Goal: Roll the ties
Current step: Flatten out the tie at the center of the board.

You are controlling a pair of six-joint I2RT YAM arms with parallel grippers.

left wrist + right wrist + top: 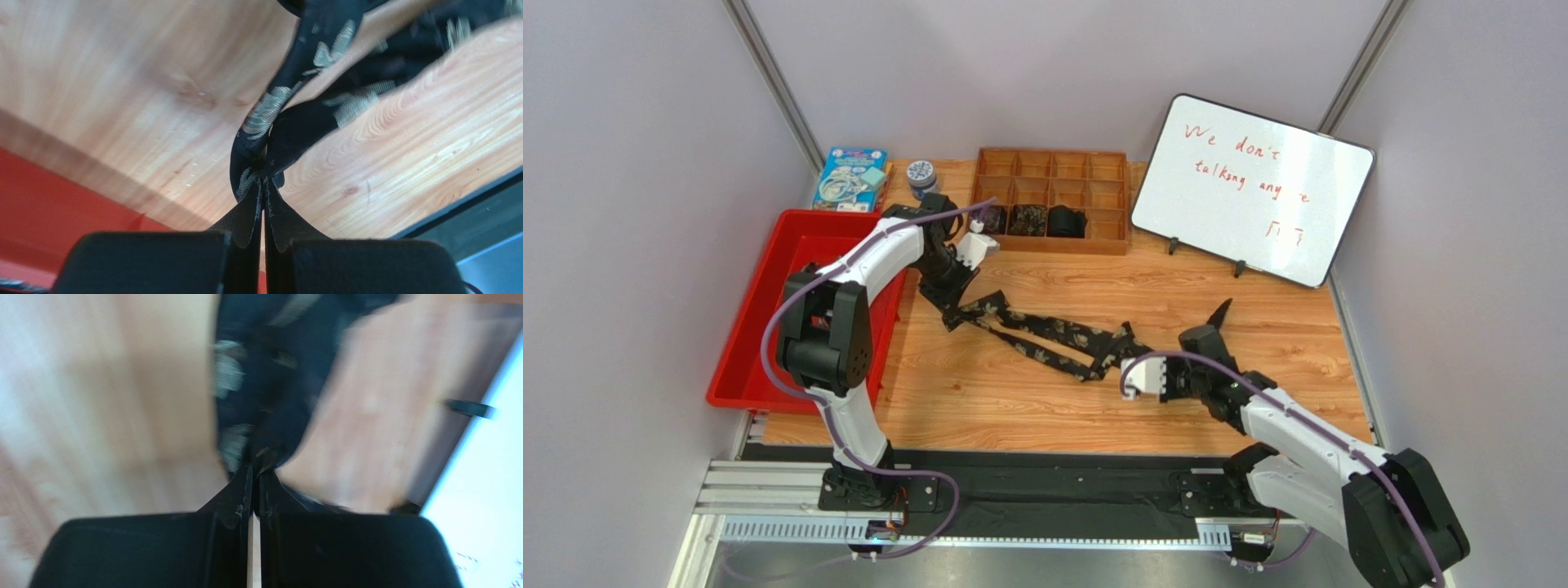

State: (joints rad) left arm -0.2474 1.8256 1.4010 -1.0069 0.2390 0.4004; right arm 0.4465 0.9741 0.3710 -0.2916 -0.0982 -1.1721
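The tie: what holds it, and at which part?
Left gripper pinches the tie at the fold near the red tray; right gripper pinches it partway along, with a tail sticking out beyond.

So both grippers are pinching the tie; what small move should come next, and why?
Probably ease the right gripper away from the left gripper to pull the tie straight. Both are shut on it, yet it lies slack and doubled on the table, too loose to roll neatly.
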